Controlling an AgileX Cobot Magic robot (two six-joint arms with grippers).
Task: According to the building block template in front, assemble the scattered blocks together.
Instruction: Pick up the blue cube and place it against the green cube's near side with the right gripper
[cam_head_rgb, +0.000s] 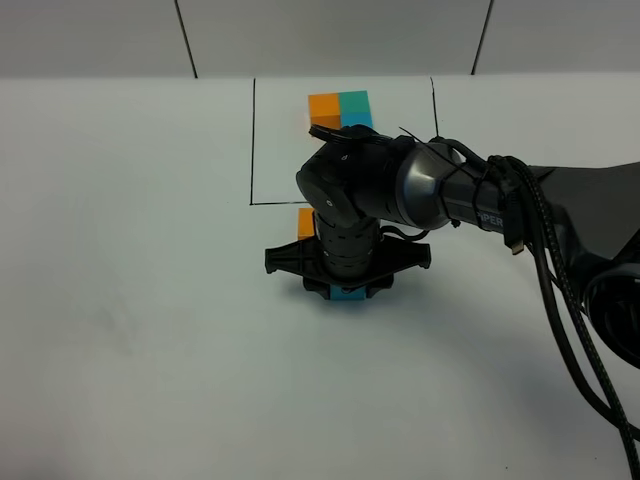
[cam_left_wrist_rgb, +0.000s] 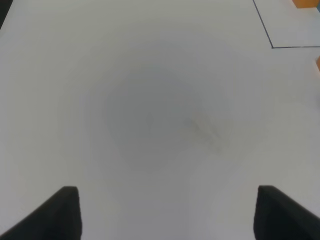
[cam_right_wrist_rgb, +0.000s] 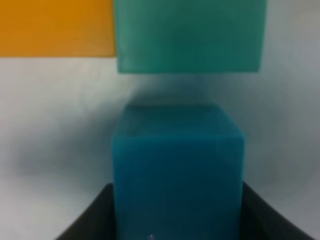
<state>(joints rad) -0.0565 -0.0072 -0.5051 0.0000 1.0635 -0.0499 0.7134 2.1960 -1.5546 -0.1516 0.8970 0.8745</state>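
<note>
**Exterior high view.** The right gripper (cam_head_rgb: 347, 283) reaches across the table (cam_head_rgb: 130, 300), pointing down just below the drawn frame. A sky-blue block (cam_head_rgb: 349, 296) shows at its 6 o'clock edge; an orange block (cam_head_rgb: 306, 222) shows at its 10 o'clock. The building block template (cam_head_rgb: 340, 108) lies inside the frame at 12 o'clock, and the arm covers part of it. The green block is hidden here.

**Right wrist view.** This view supplies what the high view lacks. The gripper is pinching the sky-blue block (cam_right_wrist_rgb: 177, 170), a dark finger on each side. The teal-green block (cam_right_wrist_rgb: 190, 35) lies directly ahead with a strip of table between, so the two are apart. The orange block (cam_right_wrist_rgb: 57, 27) sits beside the green one. To do the step well, advance the blue block straight, faces parallel, until flush with the green, then release without dragging.

**Left wrist view.** The left gripper (cam_left_wrist_rgb: 165, 215) is spread wide over bare table, holding nothing. The frame corner appears at 1 o'clock.
</note>
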